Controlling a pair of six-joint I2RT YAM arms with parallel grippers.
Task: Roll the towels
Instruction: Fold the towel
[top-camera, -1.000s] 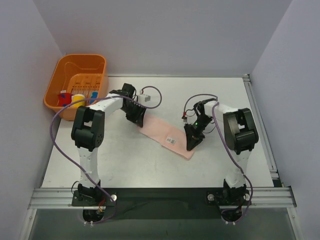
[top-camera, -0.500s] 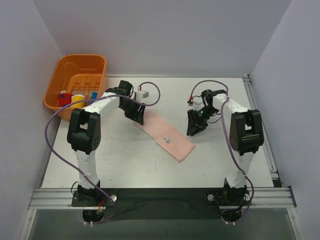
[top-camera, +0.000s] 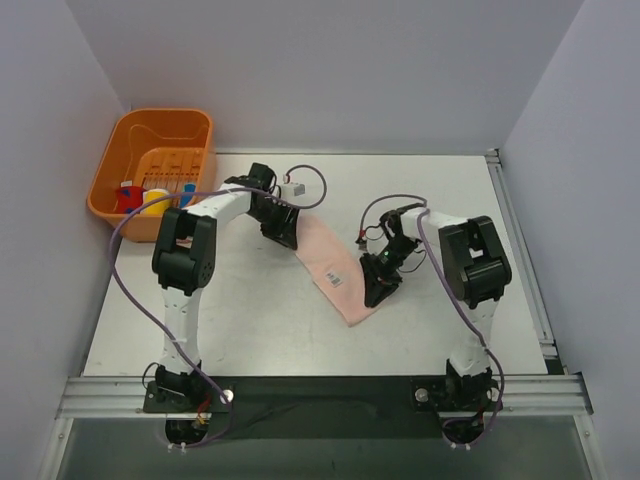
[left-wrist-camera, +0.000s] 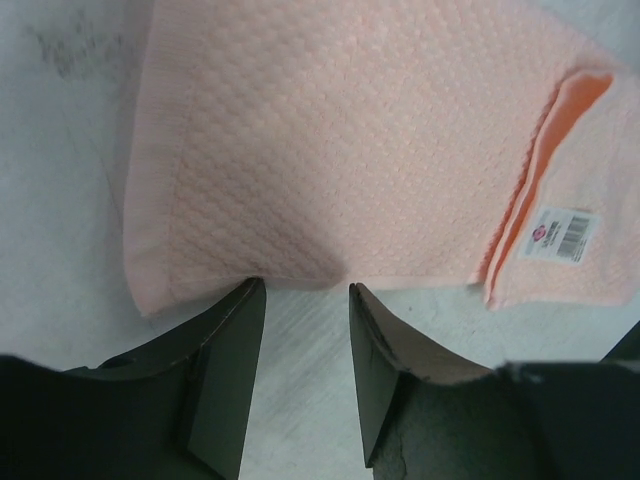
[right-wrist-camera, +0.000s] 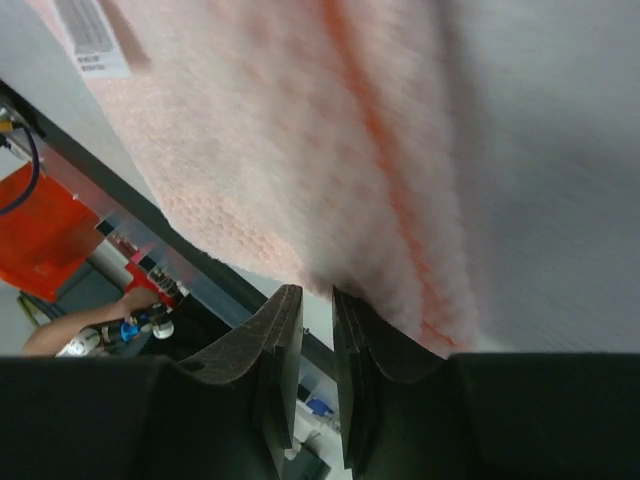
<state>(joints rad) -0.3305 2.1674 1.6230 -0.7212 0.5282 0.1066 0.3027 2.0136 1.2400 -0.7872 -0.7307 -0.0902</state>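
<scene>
One pale pink towel (top-camera: 325, 265) lies flat and slanted on the table, with a white barcode label (top-camera: 340, 281) on it. My left gripper (top-camera: 283, 232) stands at its upper left end. In the left wrist view the left gripper (left-wrist-camera: 305, 288) is open, its fingertips just touch the pink towel's (left-wrist-camera: 340, 140) hem, and bare table shows between them. My right gripper (top-camera: 378, 286) is at the towel's lower right edge. In the right wrist view the right gripper (right-wrist-camera: 314, 292) has its jaws a narrow slit apart, tips against the pink towel's (right-wrist-camera: 300, 150) edge, with nothing between the pads.
An orange basket (top-camera: 112, 170) with small coloured items stands at the back left. The table's right rail (top-camera: 520, 250) runs past the right arm. Purple cables loop from both arms. Grey walls stand on three sides.
The right gripper left the towel toward the back right, then came back to its lower right edge. The towel now lies steeper and slightly shifted. The left gripper nudged right.
</scene>
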